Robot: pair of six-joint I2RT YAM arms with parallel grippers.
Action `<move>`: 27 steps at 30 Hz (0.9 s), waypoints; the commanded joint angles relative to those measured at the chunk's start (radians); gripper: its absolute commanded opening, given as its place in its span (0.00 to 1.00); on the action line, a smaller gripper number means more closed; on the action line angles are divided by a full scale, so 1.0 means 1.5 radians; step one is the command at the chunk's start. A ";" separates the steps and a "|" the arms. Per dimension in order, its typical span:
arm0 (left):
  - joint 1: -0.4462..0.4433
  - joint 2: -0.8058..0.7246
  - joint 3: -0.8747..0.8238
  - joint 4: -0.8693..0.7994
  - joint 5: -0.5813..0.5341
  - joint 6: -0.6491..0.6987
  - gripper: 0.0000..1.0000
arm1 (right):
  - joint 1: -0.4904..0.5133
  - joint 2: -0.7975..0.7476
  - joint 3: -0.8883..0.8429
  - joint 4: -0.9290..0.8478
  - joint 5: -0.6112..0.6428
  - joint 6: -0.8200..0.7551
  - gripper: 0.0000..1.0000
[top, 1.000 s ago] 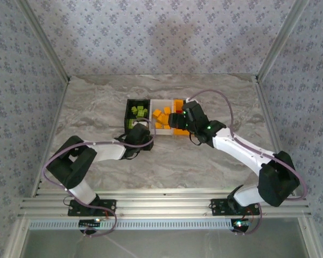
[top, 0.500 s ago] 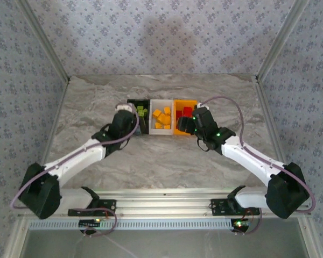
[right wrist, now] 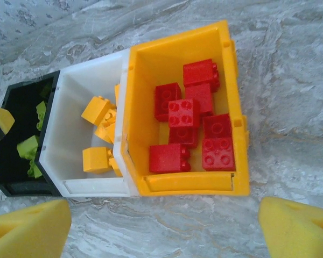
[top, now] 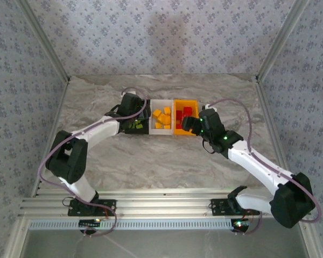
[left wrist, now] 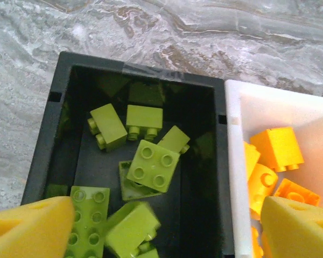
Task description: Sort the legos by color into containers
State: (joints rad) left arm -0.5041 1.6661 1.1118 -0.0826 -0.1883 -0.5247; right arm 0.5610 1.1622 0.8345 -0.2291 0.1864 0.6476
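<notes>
Left wrist view: left hand point(left wrist: 162, 228) hovers over the black bin point(left wrist: 46, 145). Its yellow foam pads point(left wrist: 27, 228) are spread wide with nothing between them, so it is released and empty. Lime green bricks point(left wrist: 152, 165) lie heaped on the bin floor, with no other colour among them.

Right wrist view: right hand point(right wrist: 162, 228) is likewise spread and empty. It is poised above bare worktop point(right wrist: 290, 134) just on the near side of the orange bin point(right wrist: 172, 48), which holds the red bricks point(right wrist: 184, 113). The white bin point(right wrist: 75, 97), between the other two, holds the orange-yellow bricks point(right wrist: 98, 110).

Top external view: the three bins sit joined in a row toward the far edge of the worktop, about midway between its left and right edges.

Judgement: every brick I can make out lies in a bin with its own colour, so sorting looks finished or nearly so. The step in hand reads as the end of a drop into the black bin.

Next move, likely: lift both hands straight up, clear of the bin walls, before drawing back. Then check the worktop for strays.
</notes>
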 commanded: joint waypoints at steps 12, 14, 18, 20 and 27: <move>-0.014 -0.298 -0.119 0.013 -0.122 0.093 0.99 | -0.005 -0.071 -0.019 -0.045 0.176 0.024 1.00; -0.010 -0.313 -0.147 0.035 -0.168 0.139 1.00 | -0.014 -0.083 -0.032 -0.038 0.181 0.020 1.00; 0.063 -0.295 -0.160 0.045 -0.230 0.221 0.99 | -0.052 -0.090 -0.035 -0.060 0.196 0.009 1.00; 0.121 -0.275 -0.185 0.101 -0.230 0.243 0.99 | -0.069 -0.094 -0.048 -0.046 0.197 -0.005 1.00; 0.230 -0.110 -0.199 0.165 -0.256 0.298 0.99 | -0.109 -0.099 -0.092 0.011 0.168 -0.088 1.00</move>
State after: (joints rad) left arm -0.1814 1.4220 0.8249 0.1101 -0.5339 -0.1440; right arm 0.4103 1.0233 0.7124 -0.2489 0.4313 0.5922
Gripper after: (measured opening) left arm 0.997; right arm 0.998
